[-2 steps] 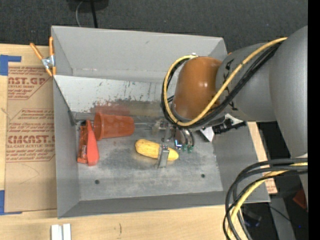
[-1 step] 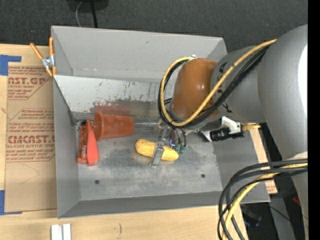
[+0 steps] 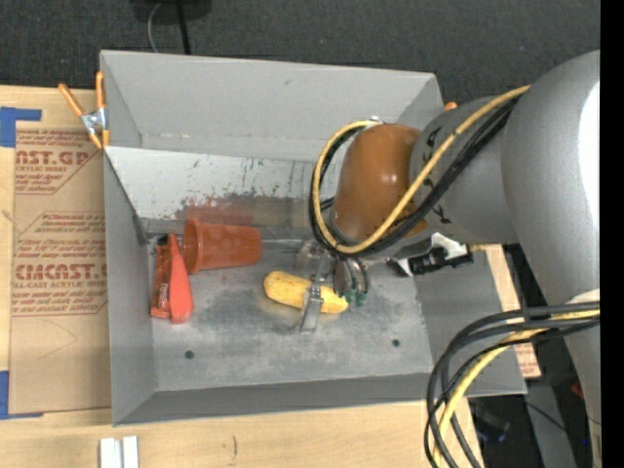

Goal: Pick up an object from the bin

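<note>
A yellow banana-shaped thing (image 3: 295, 291) lies near the middle of the bin floor. My gripper (image 3: 314, 305) is down on its right end, with one metal finger crossing over it and the other part hidden under the wrist. An orange cup (image 3: 222, 244) lies on its side to the left, against the back wall. At the far left a red-orange tool-like thing (image 3: 171, 281) lies lengthwise along the left wall.
The arm with its orange-brown cover and looped cables hangs over the right half of the bin. A black and white thing sits at the right wall under the arm. Bare floor lies along the front of the bin.
</note>
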`<state>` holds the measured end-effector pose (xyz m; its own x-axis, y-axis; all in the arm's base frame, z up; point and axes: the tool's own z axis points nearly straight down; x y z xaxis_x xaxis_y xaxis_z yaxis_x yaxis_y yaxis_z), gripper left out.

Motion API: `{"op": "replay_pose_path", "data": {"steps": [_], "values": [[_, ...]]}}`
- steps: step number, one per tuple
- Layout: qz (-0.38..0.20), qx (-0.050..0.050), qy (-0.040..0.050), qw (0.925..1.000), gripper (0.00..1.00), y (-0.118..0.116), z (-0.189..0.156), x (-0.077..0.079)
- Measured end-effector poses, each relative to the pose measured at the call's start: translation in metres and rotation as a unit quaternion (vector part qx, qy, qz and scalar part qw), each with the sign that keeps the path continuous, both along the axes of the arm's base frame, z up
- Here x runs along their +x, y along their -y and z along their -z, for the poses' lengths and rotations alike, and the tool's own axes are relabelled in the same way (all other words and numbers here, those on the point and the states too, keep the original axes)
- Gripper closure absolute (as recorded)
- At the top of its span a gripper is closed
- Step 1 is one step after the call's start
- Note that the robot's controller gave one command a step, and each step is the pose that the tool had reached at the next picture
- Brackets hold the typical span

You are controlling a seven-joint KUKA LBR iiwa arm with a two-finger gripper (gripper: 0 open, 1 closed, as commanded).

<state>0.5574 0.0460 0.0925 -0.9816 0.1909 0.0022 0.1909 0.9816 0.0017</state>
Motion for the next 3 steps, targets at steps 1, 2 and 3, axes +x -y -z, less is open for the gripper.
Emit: {"op": "replay_pose_path", "data": {"steps": [1, 2, 3], "values": [[0.166, 0.001, 0.0012, 0.9862, 1.00, -0.006, 0.023, -0.001], [0.166, 0.001, 0.0012, 0.9861, 1.00, -0.006, 0.023, -0.001], [0.150, 0.002, 0.0056, 0.9887, 1.00, -0.010, -0.153, -0.011]]}}
